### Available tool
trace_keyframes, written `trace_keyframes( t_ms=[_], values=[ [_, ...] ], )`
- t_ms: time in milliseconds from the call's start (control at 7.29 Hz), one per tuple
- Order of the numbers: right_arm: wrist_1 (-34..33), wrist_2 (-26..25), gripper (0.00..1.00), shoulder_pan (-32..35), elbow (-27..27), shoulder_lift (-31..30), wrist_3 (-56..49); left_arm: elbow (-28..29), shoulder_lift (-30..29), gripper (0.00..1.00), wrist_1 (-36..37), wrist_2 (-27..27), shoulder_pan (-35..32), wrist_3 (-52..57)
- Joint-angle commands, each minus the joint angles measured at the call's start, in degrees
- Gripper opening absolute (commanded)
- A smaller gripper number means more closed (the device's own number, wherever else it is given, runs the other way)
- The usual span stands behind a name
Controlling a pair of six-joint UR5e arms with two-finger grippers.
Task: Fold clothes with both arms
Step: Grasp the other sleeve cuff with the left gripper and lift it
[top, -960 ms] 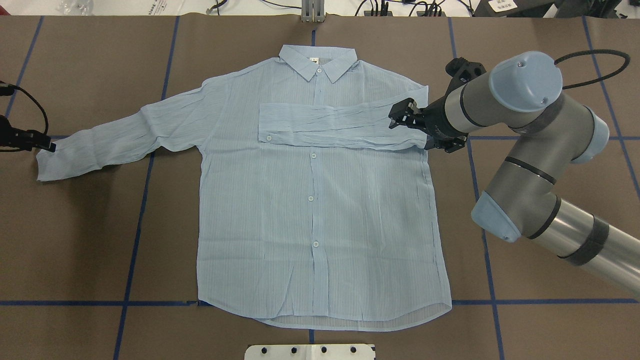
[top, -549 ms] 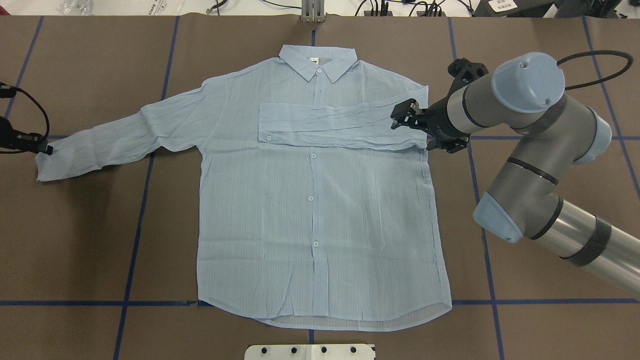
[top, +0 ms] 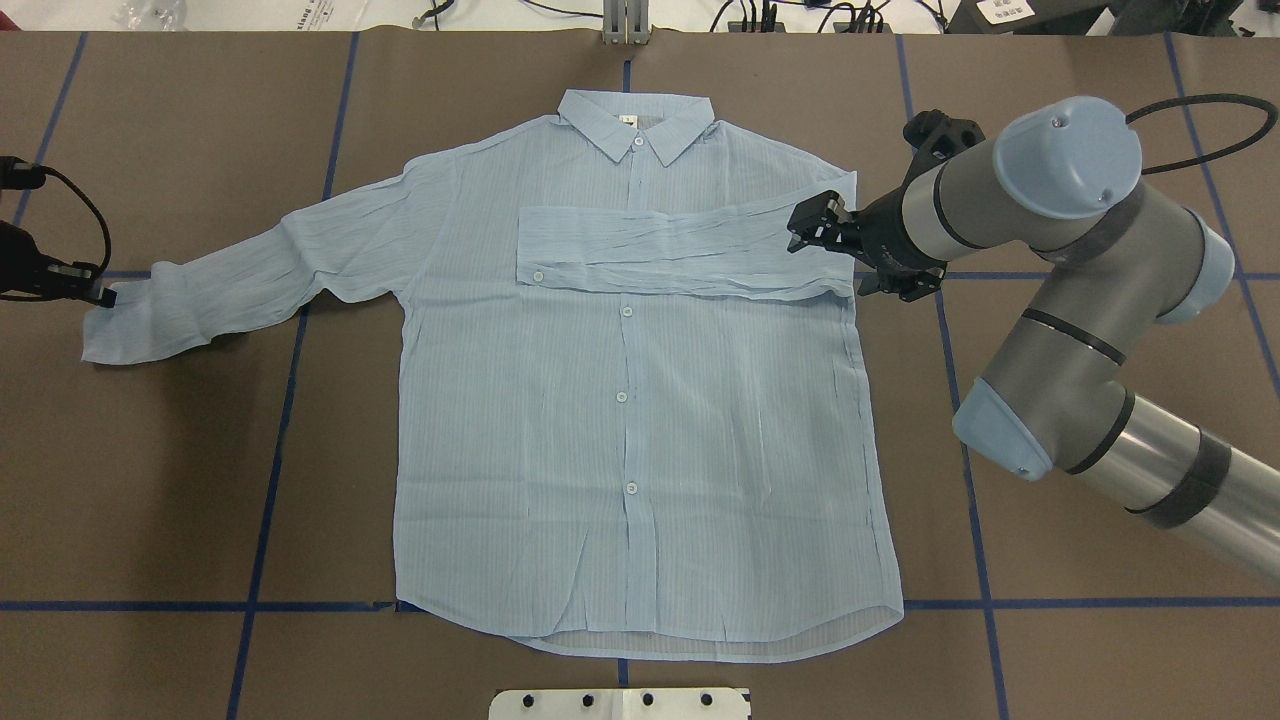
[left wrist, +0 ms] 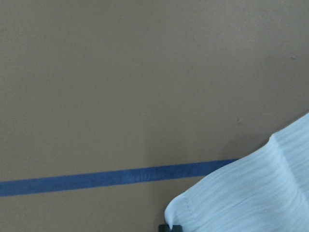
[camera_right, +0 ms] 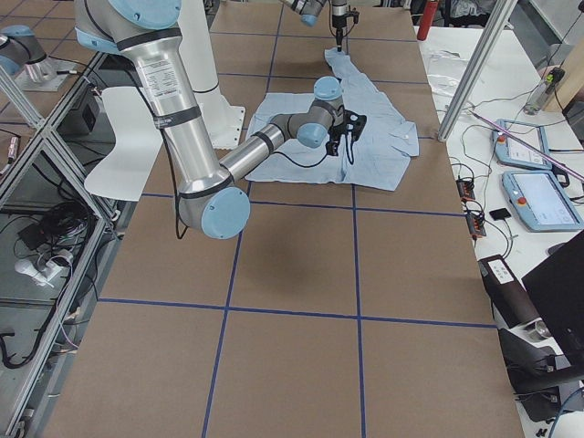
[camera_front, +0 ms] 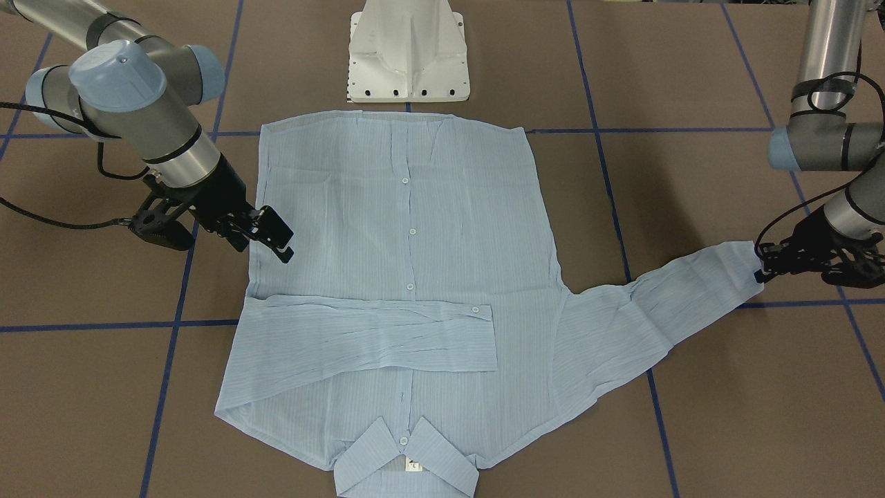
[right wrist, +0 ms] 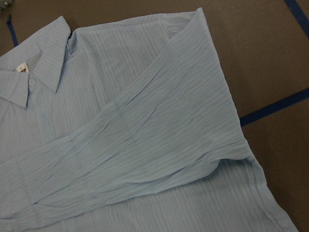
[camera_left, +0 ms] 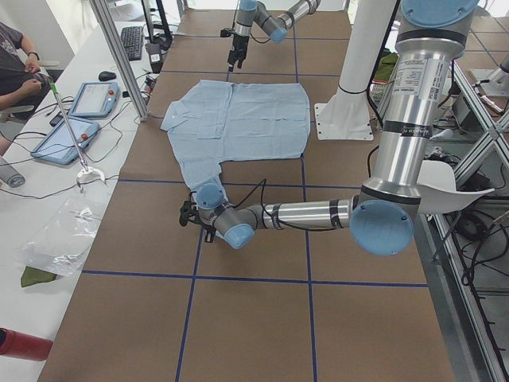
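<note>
The light-blue striped shirt (top: 640,450) lies flat and buttoned on the brown table, collar (top: 636,120) at the far side. One sleeve (top: 660,255) is folded across the chest, seen close in the right wrist view (right wrist: 159,145). My right gripper (top: 812,226) hovers open over that sleeve's shoulder end, holding nothing. The other sleeve (top: 250,270) stretches out to the left. My left gripper (top: 100,294) is shut on its cuff (left wrist: 251,193), which is raised slightly off the table. In the front view the left gripper (camera_front: 759,272) is at the right and the right gripper (camera_front: 276,235) at the left.
Blue tape lines (top: 270,430) grid the table. The white pedestal base (camera_front: 408,52) stands at the robot's edge behind the shirt hem. An aluminium post (top: 625,20) and cables run along the far edge. A side bench with tablets (camera_left: 67,135) has a person beside it.
The left gripper has pulled the cuff a little to the right, bunching the sleeve end. The right gripper has barely moved, still over the folded sleeve.
</note>
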Motion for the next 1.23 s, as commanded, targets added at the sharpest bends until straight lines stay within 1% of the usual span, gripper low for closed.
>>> trace_keyframes(
  t_ms=[0, 137, 274, 411, 549, 686, 823, 960, 1097],
  values=[
    [0.16, 2.17, 1.00, 3.02, 1.53, -4.70, -7.02, -13.66, -4.57, 0.00, 15.58, -1.85, 0.35, -8.33],
    [0.16, 3.66, 1.00, 5.12, 1.62, -6.82, -11.24, -17.03, -9.66, 0.00, 22.28, -2.02, 2.01, -14.29],
    [0.24, 4.89, 1.00, 7.15, 1.53, -8.58, -14.85, -17.94, -16.49, 0.00, 25.48, -2.11, 6.55, -24.79],
    [0.24, 6.29, 1.00, 9.34, 1.53, -10.94, -19.24, -17.07, -22.39, 0.00, 25.69, -1.85, 10.42, -36.47],
    [0.24, 6.66, 1.00, 11.10, 1.45, -12.71, -23.03, -16.11, -26.63, 0.00, 25.34, -1.85, 11.68, -41.20],
    [0.24, 6.66, 1.00, 12.17, 1.36, -13.60, -24.98, -10.53, -34.33, 0.00, 24.64, -1.76, 13.00, -48.29],
    [0.24, 6.57, 1.00, 12.26, 1.27, -14.04, -25.43, -3.25, -41.63, 0.00, 21.94, -0.19, 14.75, -52.71],
    [0.24, 6.49, 1.00, 12.26, 1.18, -14.30, -25.44, 3.61, -46.22, 0.00, 18.00, 2.87, 17.03, -56.67],
    [0.24, 6.31, 1.00, 12.26, 0.92, -14.48, -25.52, 7.24, -48.18, 0.00, 15.00, 5.77, 18.71, -58.19]
  ],
)
